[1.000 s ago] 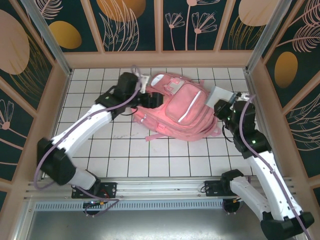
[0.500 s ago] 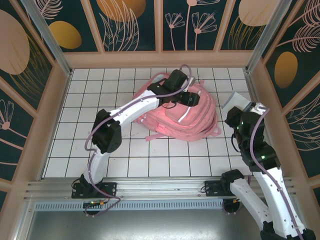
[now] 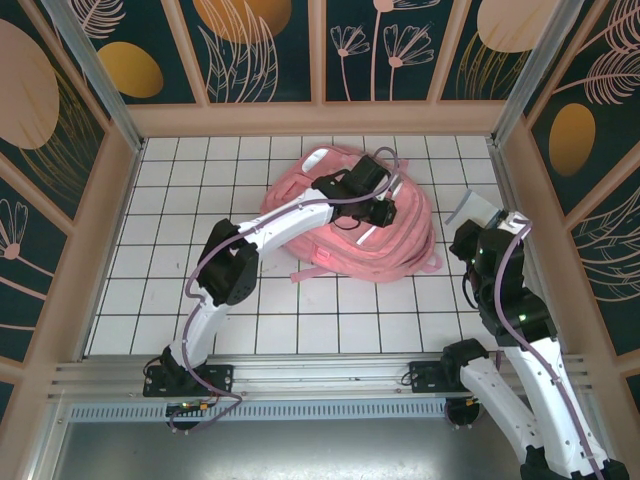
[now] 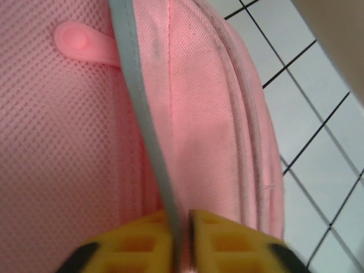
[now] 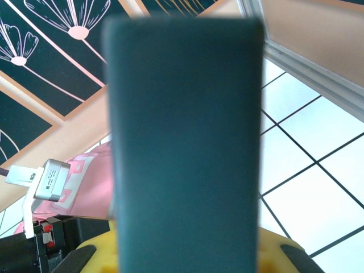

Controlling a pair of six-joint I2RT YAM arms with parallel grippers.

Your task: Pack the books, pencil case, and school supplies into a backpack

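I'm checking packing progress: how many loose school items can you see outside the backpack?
1: a flat dark teal pad, held in the right gripper, to the right of the pink backpack. More may be hidden inside or under the backpack.

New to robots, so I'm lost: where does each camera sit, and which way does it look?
Top external: above and behind, looking down on the table, pink backpack and both arms.
Left wrist: on the left arm, facing down the left end effector, shut on the backpack's grey stripe.
Right wrist: on the right arm, facing along the right end effector and its teal pad, toward the wall.
Shared: the backpack, in all three.
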